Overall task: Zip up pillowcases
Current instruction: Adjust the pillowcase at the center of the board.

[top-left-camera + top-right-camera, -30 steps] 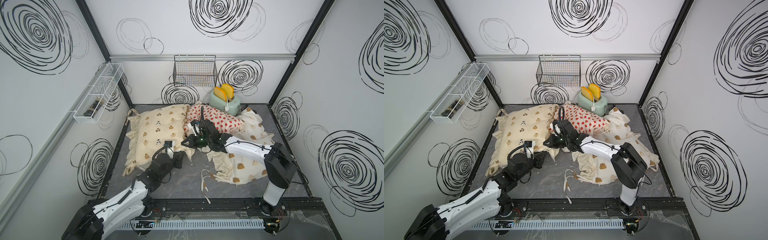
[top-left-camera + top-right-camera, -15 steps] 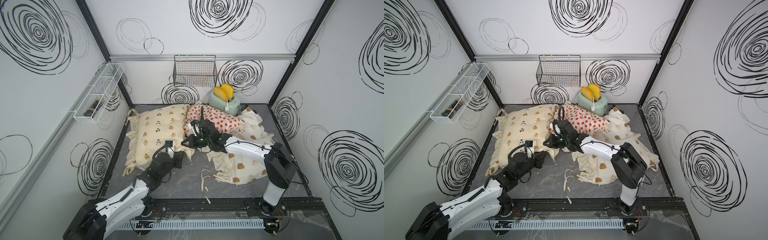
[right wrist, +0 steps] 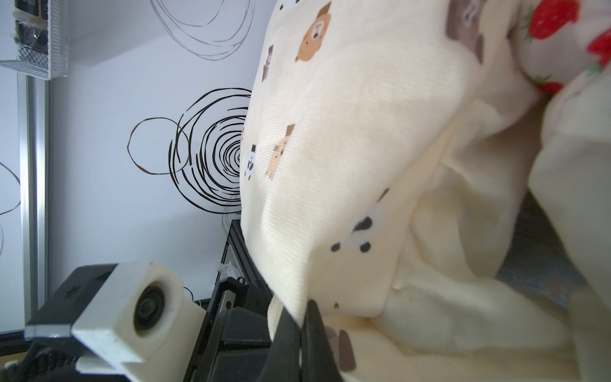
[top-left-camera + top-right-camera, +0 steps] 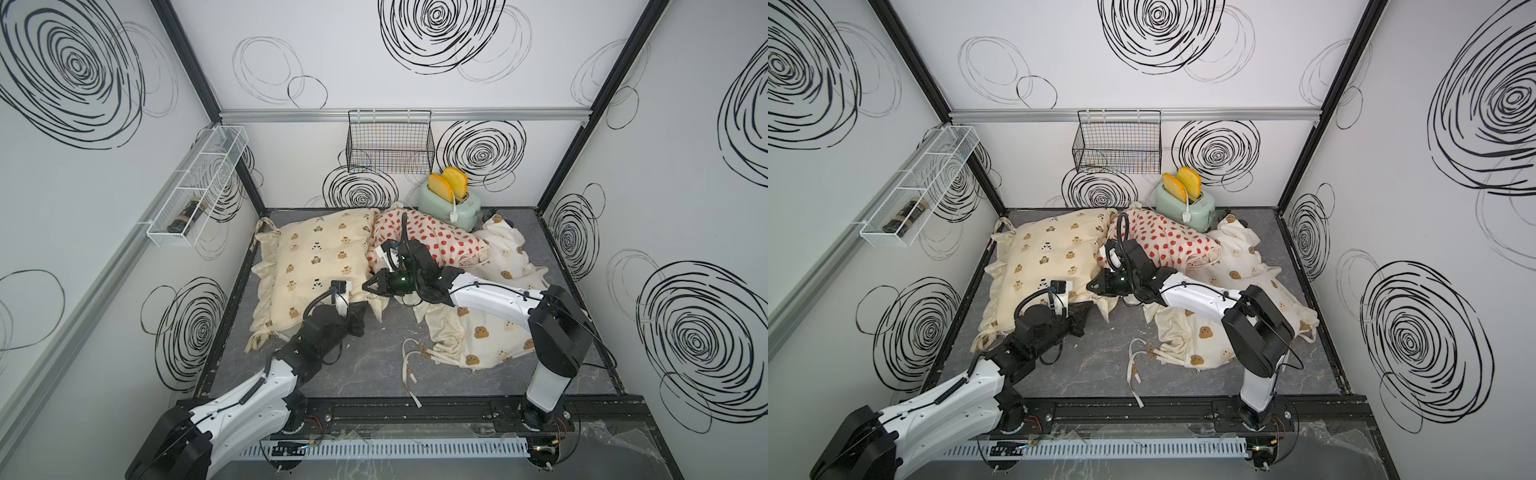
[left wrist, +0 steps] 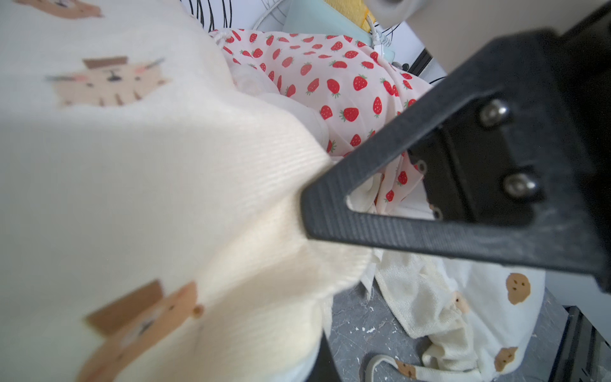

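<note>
Cream pillowcase [image 4: 316, 257]: on the table [image 4: 374, 374], its near corner between both pincers.
Left pincer [image 4: 365, 309]: closed together on that corner, likely anchoring it.
Right pincer [image 3: 301, 317]: clamped on the edge just beyond, probably tensioning the zip line.

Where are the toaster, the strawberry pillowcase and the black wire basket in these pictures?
toaster [image 4: 436, 208]: in a top view, on its mint-green body.
strawberry pillowcase [image 4: 440, 243]: in a top view, on its printed upper face.
wire basket [image 4: 390, 145]: in a top view, on its front mesh.
</note>
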Controlling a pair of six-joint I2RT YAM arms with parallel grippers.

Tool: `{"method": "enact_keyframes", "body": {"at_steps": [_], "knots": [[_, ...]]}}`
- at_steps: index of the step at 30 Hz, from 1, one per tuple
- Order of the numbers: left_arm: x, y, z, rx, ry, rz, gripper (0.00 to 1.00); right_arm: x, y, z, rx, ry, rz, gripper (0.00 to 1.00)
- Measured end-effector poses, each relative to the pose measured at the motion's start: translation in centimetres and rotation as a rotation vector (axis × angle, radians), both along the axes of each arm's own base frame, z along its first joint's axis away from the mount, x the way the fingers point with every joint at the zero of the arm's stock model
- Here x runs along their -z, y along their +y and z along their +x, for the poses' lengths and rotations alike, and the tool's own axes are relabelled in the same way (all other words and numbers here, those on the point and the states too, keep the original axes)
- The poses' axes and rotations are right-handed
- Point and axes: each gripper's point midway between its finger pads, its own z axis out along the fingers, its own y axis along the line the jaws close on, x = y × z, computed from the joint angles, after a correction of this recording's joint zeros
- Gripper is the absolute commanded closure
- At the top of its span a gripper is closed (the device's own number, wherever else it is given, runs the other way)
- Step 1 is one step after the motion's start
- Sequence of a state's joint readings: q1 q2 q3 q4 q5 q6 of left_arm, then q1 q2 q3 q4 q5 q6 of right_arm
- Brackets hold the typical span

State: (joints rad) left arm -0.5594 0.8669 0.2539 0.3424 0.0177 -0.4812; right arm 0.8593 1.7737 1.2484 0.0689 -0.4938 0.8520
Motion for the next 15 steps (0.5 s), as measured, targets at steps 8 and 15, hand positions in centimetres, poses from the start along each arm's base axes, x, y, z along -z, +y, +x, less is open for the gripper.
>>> {"method": "enact_keyframes", "body": {"at_steps": [8,15], "knots": [[0.08,0.37,-0.40,-0.002,0.013,0.012,1.00,0.06,-0.09,0.20,0.002,-0.024,-0.009,0.91],[-0.04,0.65,-0.53,-0.013,0.043,0.018,1.00,-0.62,-0.56,0.19,-0.027,-0.109,-0.018,0.65]]}}
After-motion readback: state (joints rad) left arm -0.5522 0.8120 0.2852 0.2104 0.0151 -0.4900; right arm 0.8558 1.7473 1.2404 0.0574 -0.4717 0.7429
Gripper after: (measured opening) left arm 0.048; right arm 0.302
